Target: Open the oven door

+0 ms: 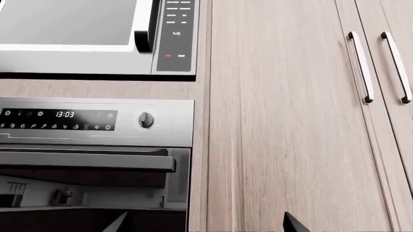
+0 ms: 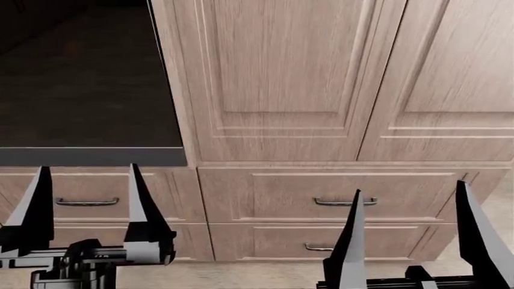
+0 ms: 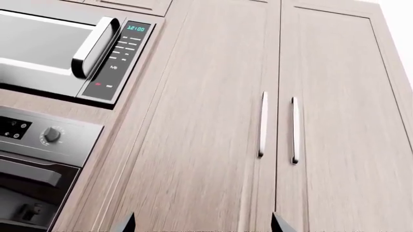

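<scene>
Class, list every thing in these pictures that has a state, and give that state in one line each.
oven door: shut, handle untouched
oven clock: lit, reads 13:03
microwave door: shut
tall cabinet doors: shut
drawers: shut
left gripper: open, empty
right gripper: open, empty

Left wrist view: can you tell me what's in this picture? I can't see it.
A built-in oven shows its grey bar handle, a round knob and a clock reading 13:03. A microwave sits above it, with wood-grain cabinet doors and two long handles off to the side.
</scene>
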